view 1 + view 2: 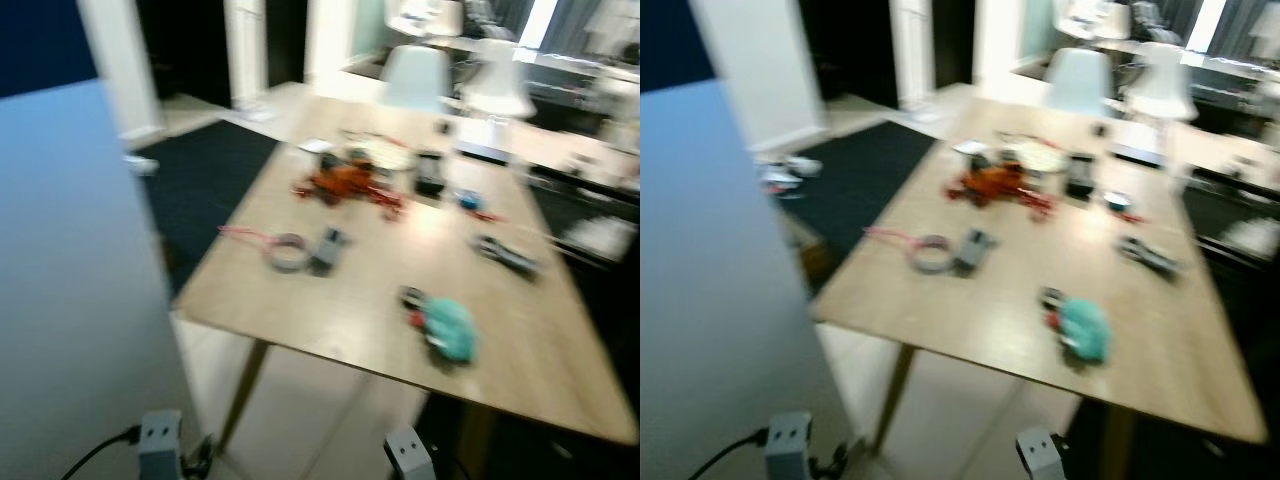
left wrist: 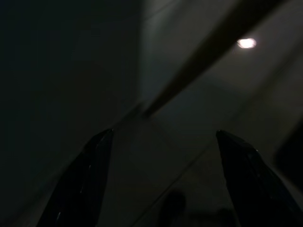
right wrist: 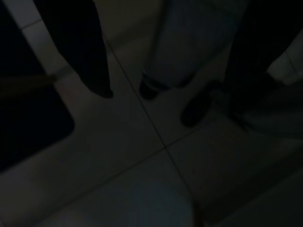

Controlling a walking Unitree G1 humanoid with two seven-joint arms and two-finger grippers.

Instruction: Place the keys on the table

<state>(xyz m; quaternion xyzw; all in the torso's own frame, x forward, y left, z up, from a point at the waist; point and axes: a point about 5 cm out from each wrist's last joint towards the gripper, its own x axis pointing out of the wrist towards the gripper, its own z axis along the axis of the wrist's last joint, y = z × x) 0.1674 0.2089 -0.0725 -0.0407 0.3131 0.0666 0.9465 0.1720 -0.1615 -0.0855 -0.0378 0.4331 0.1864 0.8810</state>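
Observation:
The long wooden table [image 1: 330, 310] stands ahead of me, blurred in both eye views. On it lie a grey ring with a red cord [image 1: 285, 252], a small grey block [image 1: 328, 247] and a small dark and red item [image 1: 412, 300] beside a teal lump [image 1: 450, 328]. I can't make out the keys in any view. Both arms hang low, their silver wrists [image 1: 160, 440] at the bottom edge. My left gripper [image 2: 163, 135] is open over dim floor, holding nothing. My right gripper [image 3: 171, 101] is open above floor tiles, also holding nothing.
An orange-red tangle [image 1: 345, 182], a black box [image 1: 430, 175] and a dark tool [image 1: 508, 255] lie further along the table. White chairs [image 1: 415, 75] stand at its far end. A pale blue panel [image 1: 70, 300] rises close on my left, with a dark rug [image 1: 200, 180] beyond.

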